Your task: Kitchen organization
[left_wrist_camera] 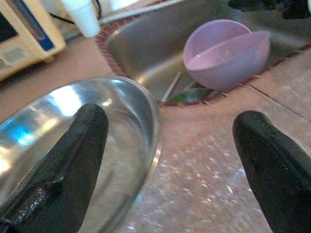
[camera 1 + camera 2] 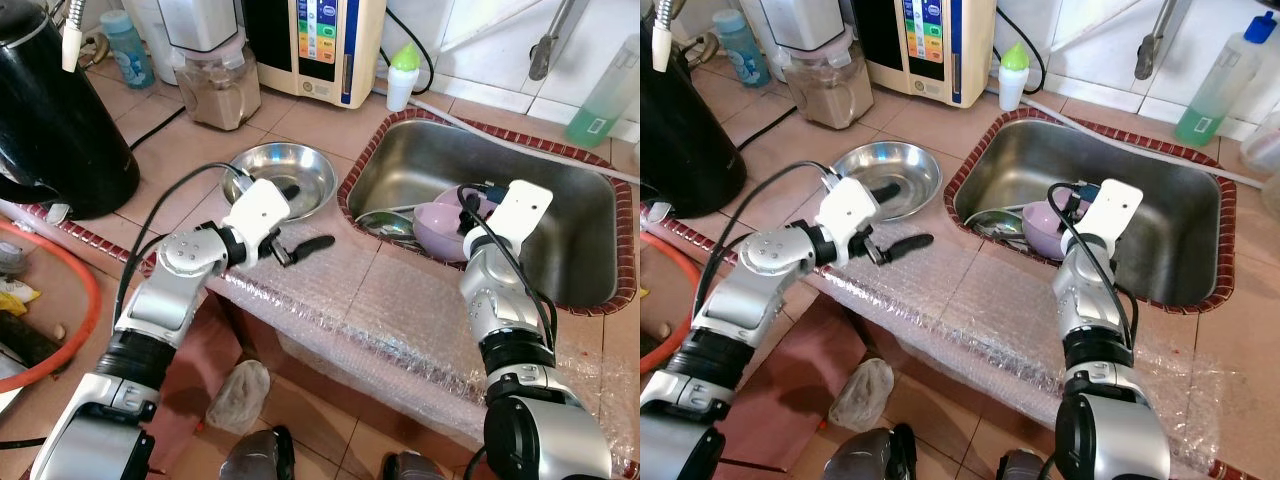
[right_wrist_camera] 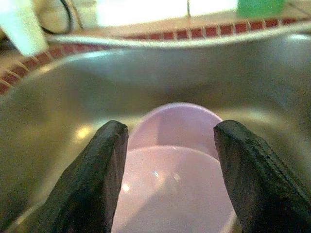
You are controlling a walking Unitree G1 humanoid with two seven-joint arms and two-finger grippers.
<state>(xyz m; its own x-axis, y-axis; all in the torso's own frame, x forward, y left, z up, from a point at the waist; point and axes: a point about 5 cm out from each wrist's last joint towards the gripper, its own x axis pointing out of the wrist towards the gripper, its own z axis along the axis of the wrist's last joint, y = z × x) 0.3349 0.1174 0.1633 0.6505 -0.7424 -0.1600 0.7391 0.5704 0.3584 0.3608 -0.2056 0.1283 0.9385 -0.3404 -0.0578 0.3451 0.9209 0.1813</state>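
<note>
**Lilac bowls lined up for a lift from the sink**

Lilac plastic is the target: two nested purple bowls (image 2: 443, 226) sit in the left end of the steel sink (image 2: 580, 250), right of centre in the head views, resting against a metal dish (image 2: 385, 224) beneath them. The right gripper (image 3: 170, 160) hangs directly over them, fingers spread wide on either side of the near bowl's rim and touching nothing, a pose that looks set for closing on the rim and lifting.

At centre left, the left gripper (image 2: 297, 222) is at the edge of the steel basin (image 2: 300, 165), which stands on the tiled counter just beside the sink. Its fingers are wide apart and empty, one over the basin's rim and the other over the bubble wrap (image 2: 400, 330) that covers the counter's front edge. I judge it is moving away from the basin, perhaps the place for the bowls.

A black kettle (image 2: 50, 110) stands at upper left, well clear.
</note>
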